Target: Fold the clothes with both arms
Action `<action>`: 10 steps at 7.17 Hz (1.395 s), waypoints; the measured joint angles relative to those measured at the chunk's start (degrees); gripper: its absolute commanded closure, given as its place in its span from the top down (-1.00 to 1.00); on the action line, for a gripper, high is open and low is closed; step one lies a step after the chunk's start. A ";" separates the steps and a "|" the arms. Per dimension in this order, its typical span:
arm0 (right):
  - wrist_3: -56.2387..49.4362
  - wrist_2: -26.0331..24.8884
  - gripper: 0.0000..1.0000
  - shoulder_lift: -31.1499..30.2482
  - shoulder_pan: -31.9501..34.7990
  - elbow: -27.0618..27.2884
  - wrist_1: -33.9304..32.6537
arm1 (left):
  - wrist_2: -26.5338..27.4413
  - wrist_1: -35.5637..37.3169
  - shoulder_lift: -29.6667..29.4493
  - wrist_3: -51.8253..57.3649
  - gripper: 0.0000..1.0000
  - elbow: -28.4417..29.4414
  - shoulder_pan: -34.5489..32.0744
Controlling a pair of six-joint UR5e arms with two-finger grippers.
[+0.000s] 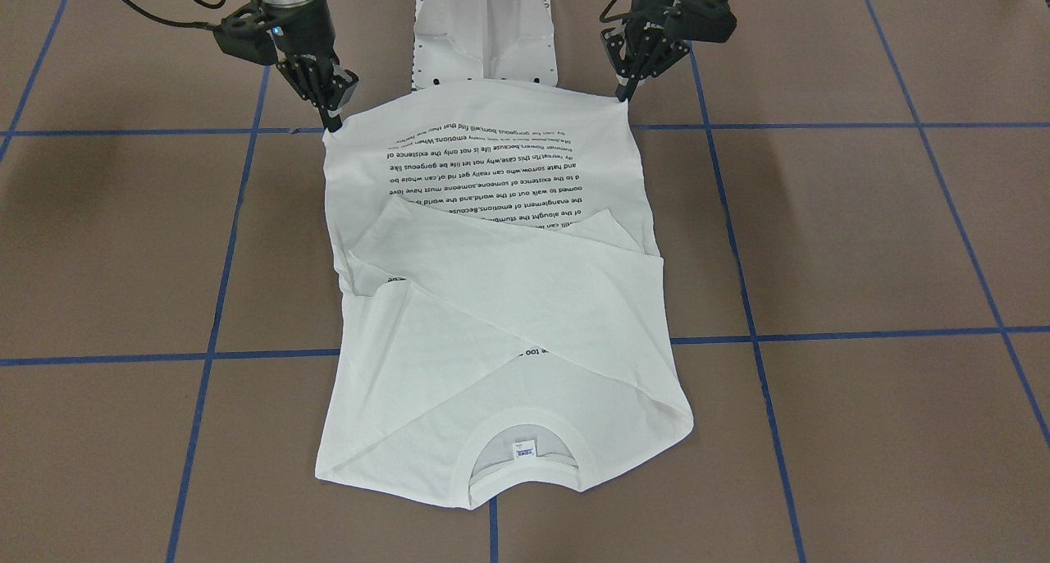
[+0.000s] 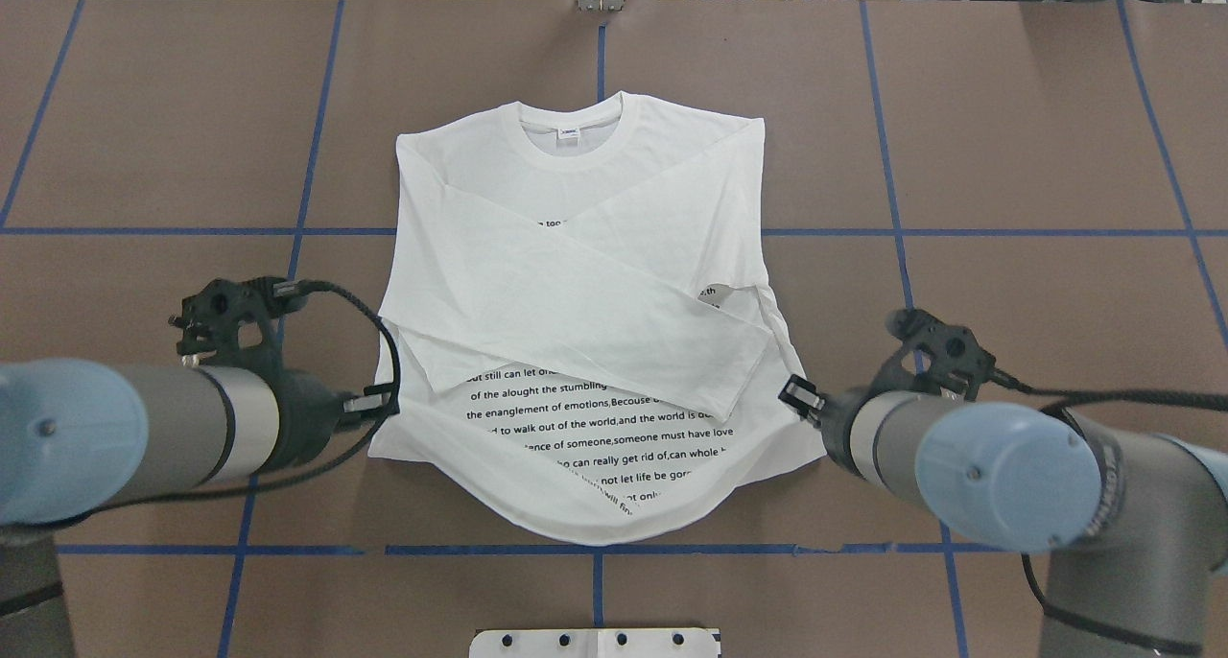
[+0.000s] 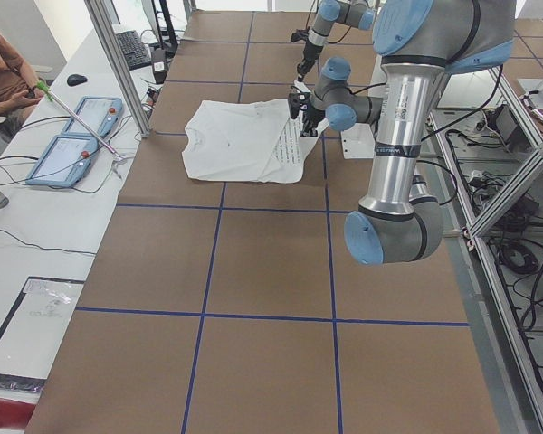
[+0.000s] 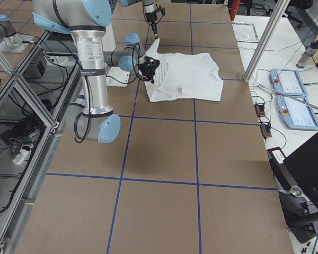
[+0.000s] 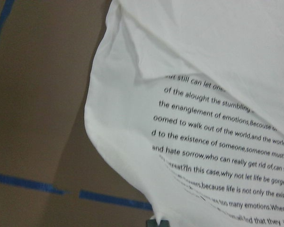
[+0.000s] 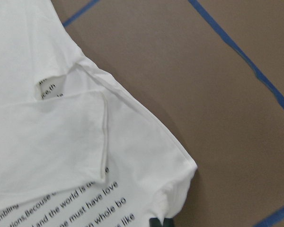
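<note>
With the white long-sleeved cotton T-shirt (image 1: 492, 317) lying mid-way on the brown blue-taped surface (image 1: 861, 235), neck toward its far edge, the left claw (image 1: 625, 97) and right claw (image 1: 332, 124), each clenched on a hem corner, should rise level and together, keeping the hem taut.

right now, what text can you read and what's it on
On the T-shirt: "the enanglement of emotions,Because"
Next line: "to walk out of the world,and the world"
Further on: "and hate sorrow,who can really get rid of"
Lowest printed lines: curved, partly blurred, still mostly readable.
neck label: too small to read.
</note>
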 measured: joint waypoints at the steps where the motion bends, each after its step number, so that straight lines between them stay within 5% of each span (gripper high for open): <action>1: -5.47 3.48 -1.00 5.02 6.59 -6.04 -0.48 | -0.02 -0.26 -3.93 5.04 -1.00 6.24 -5.46; 6: -17.09 6.33 -1.00 26.10 22.06 -39.22 3.85 | 0.25 -17.89 -14.51 12.95 -1.00 35.23 -17.55; 8: -17.20 6.39 -1.00 32.18 23.32 -51.98 11.11 | 0.34 -23.37 -16.68 13.13 -1.00 41.53 -19.44; 10: -17.05 6.42 -1.00 34.67 23.58 -57.27 12.84 | 0.42 -24.58 -18.14 13.08 -1.00 44.24 -20.10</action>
